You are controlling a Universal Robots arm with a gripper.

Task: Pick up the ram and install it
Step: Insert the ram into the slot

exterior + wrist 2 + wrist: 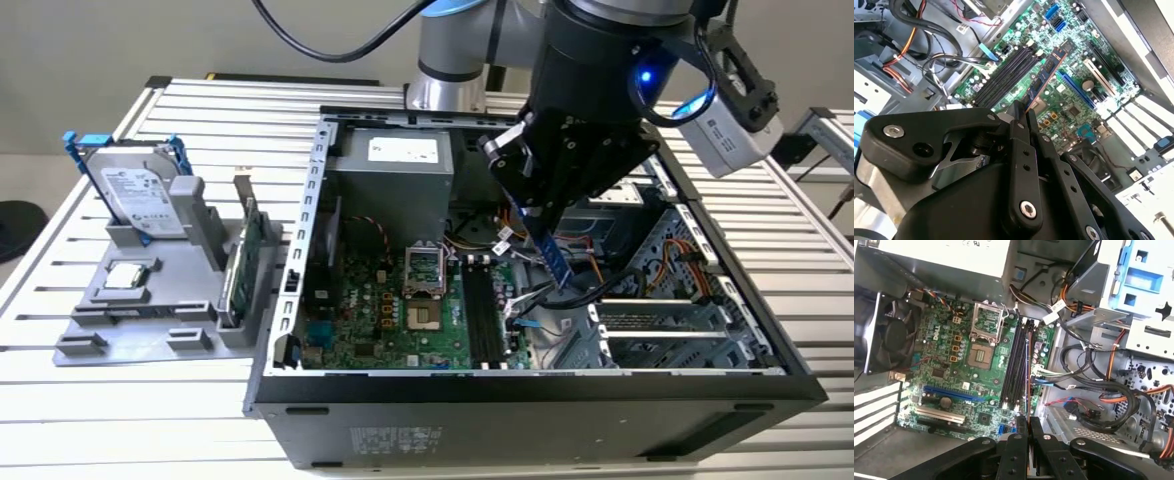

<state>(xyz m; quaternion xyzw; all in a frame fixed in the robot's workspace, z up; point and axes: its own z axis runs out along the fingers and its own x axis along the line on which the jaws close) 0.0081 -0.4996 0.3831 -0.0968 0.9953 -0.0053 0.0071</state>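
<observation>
Gripper [1022, 111] clamps ram [1048, 74] above mem slots [1006, 72] in PC case [400, 420].

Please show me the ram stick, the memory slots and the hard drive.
Thin dark blue ram stick [1046, 76]: second wrist view, its middle.
Long black memory slots [1015, 365]: first wrist view, slot middle.
Silver hard drive in blue frame [140, 197]: exterior view, front face.

place: robot lab | slotted aluminium bench [134, 425] | open PC case [534, 412] | parts fixture [123, 322]
</observation>
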